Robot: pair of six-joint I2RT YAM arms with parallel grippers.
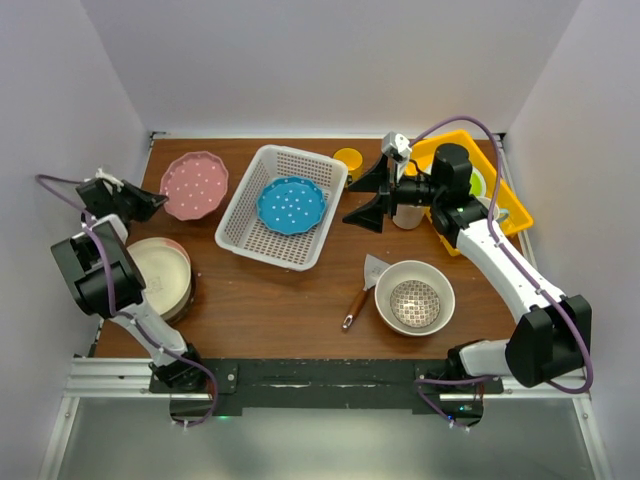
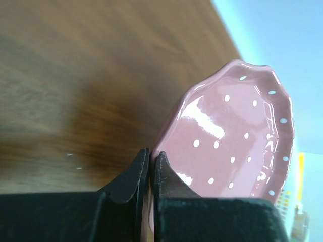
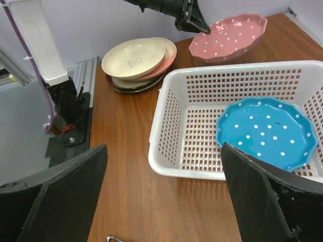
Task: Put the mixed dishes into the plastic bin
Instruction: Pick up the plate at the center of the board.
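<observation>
- Remotely, I saw the left claw (image 2: pixel 151 164) clenched on the rim of the pink dotted plate (image 2: pixel 237 136), with the scalloped edge pinched between both fingers.
- That plate was at the far left of the desk (image 1: pixel 270 300), just beside the white plastic bin (image 1: pixel 243 210) and outside it. It hung clear of the wood.
- A blue dotted plate (image 1: pixel 291 204) lay flat on the bin's lattice bottom.
- The right claw (image 1: pixel 365 197) was released, its jaws spread wide with nothing between them. It hovered just right of the bin with its fingers pointing toward it.
- A stack of plates (image 1: pixel 160 272) with a cream one on top sat at the near left edge of the desk, beside the left arm.
- The large cream bowl (image 1: pixel 432 280) stood right of centre, nearer to me than the bin, and the small patterned bowl (image 1: pixel 414 305) was nested inside it.
- A wooden-handled spatula (image 1: pixel 360 292) lay just left of that bowl, its blade near the rim.
- The yellow mug (image 1: pixel 348 160) stood just beyond the bin's far right corner.
- A yellow tray (image 1: pixel 512 205) sat at the far right, partly hidden by the right arm.
</observation>
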